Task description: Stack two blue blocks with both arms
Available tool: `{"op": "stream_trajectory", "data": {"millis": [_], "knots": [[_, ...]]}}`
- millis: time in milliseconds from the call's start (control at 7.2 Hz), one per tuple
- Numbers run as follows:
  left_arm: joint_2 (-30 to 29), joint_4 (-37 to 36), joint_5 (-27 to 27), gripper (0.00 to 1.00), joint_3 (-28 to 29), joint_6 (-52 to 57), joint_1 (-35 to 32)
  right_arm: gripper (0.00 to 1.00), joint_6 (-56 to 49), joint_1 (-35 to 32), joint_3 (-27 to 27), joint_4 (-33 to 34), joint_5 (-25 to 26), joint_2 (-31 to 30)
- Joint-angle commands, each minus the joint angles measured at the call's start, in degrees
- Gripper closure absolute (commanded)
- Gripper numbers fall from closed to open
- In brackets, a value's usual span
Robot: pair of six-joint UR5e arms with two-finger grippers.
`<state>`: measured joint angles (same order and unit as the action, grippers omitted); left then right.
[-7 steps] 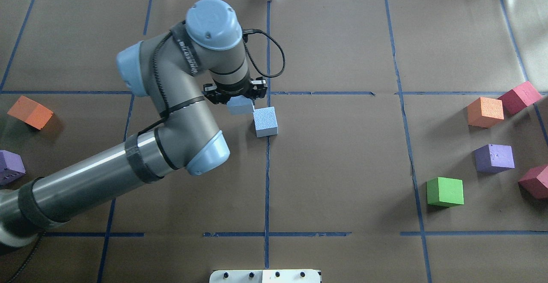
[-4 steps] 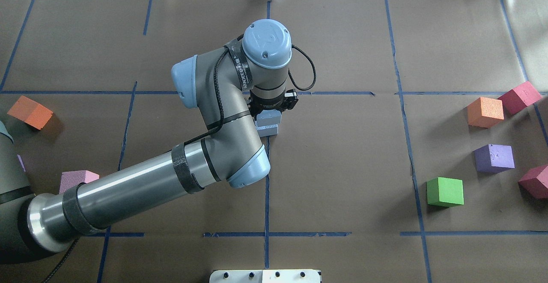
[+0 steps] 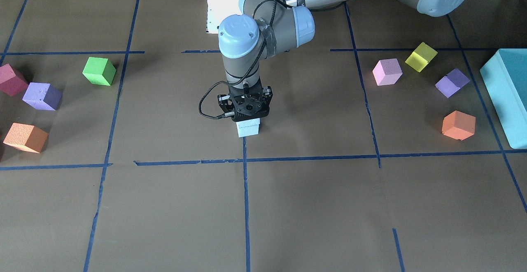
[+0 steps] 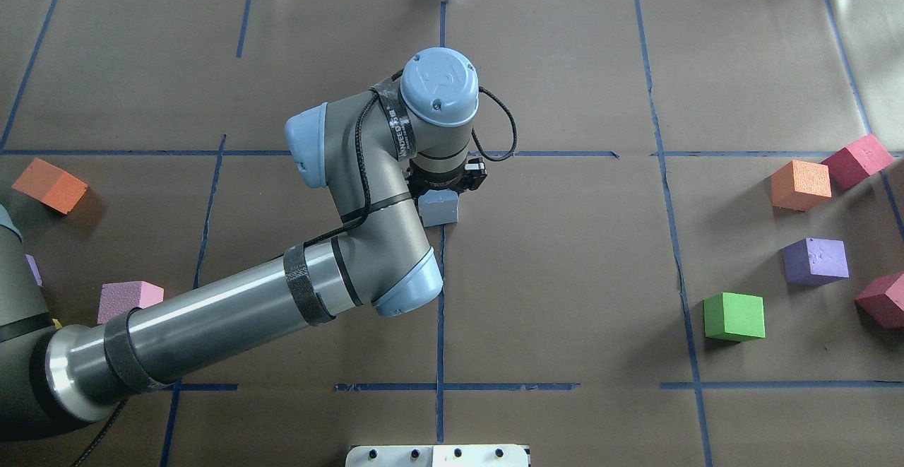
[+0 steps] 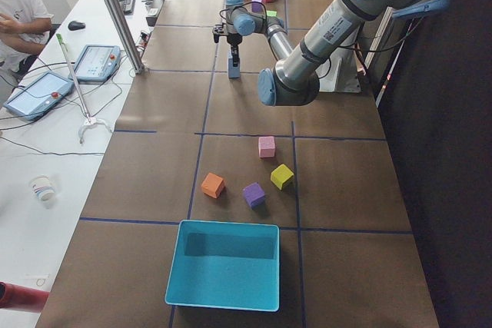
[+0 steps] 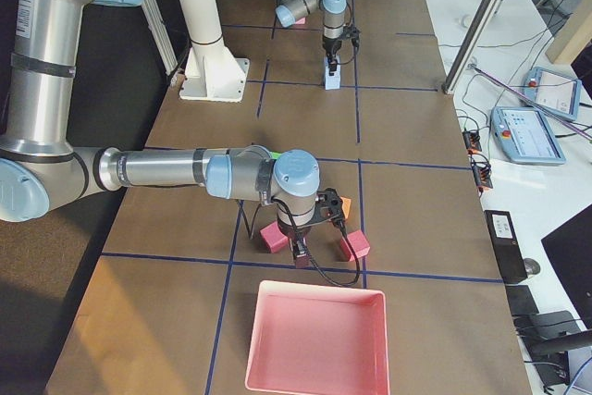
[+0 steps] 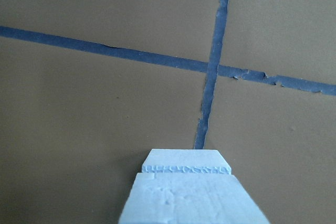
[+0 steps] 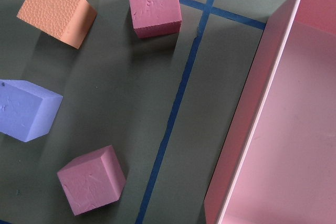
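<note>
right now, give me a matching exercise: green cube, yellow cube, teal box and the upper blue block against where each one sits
Things:
1 green cube
2 yellow cube
3 teal box
4 upper blue block

Places:
a on the lower blue block, under the left gripper
b beside the light pink cube
c near a purple cube, on the robot's right side
d at the end of the table on the robot's left

Pairs: 1-c, 2-b, 3-d, 4-a
</note>
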<state>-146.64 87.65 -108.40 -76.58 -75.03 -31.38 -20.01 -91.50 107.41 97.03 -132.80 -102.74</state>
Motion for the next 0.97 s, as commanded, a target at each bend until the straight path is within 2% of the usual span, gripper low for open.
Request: {"op": "stream_trajectory", "data": {"millis": [0, 278, 417, 556, 694, 833], "knots": [[0.0, 0.6, -0.1, 0.00, -0.6, 1.0, -0.1, 0.00, 0.0, 0.0, 0.0, 0.0, 0.0, 0.0], [0.0, -0.3, -0.7, 0.00, -2.9, 1.9, -1.8, 0.00, 0.0, 0.0, -0.1, 0.0, 0.1, 0.0], [1.6, -3.9, -4.9, 0.00, -7.8, 3.5, -4.9, 0.00, 0.0, 0.0, -0.1, 0.0, 0.2, 0.0], [4.8, -9.7, -8.6, 0.00, -15.5, 10.2, -9.4, 0.00, 0.1, 0.0, -0.1, 0.0, 0.2, 0.0], [15.3, -11.5, -9.2, 0.00, -25.4, 20.2, -13.6, 0.00, 0.2, 0.1, -0.1, 0.0, 0.3, 0.3], [23.7, -11.1, -9.3, 0.00, -29.6, 30.8, -18.1, 0.00, 0.2, 0.1, -0.1, 0.0, 0.3, 0.3]]}}
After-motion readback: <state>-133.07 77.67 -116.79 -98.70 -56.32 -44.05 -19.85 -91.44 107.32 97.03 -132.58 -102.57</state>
